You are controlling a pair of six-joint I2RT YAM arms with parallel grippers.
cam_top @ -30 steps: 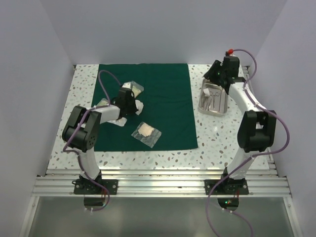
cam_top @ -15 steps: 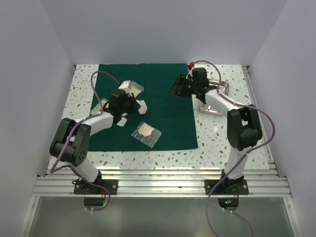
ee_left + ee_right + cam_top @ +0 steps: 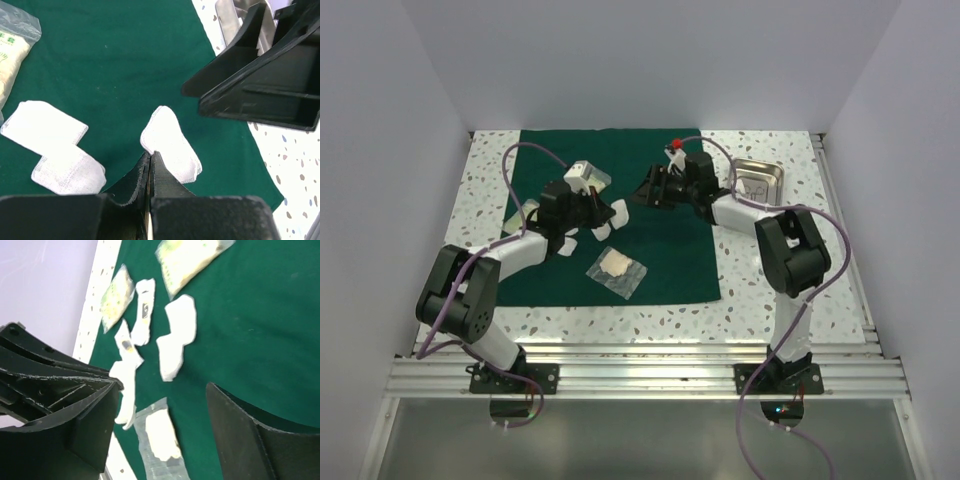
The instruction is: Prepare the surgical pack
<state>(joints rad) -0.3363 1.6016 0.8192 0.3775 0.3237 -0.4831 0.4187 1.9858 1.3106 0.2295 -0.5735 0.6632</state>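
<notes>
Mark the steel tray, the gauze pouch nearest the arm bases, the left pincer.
steel tray (image 3: 775, 175), top view, right side.
gauze pouch (image 3: 617, 270), top view, white pad centre.
left pincer (image 3: 150, 155), left wrist view, shut fingertips.

Steel tray contents too small to make out from above. Left wrist view: tray mostly behind right hand, cut by top edge; glove packet cropped at left. Right wrist view soft; lower pouch cut at bottom.

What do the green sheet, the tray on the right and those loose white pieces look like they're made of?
Green sheet: apparently woven fabric, matte, lying flat without shine. Tray: metal, likely steel, shiny with bright reflections. White pieces: probably gauze; a fine open-weave texture shows in the left wrist view.
</notes>
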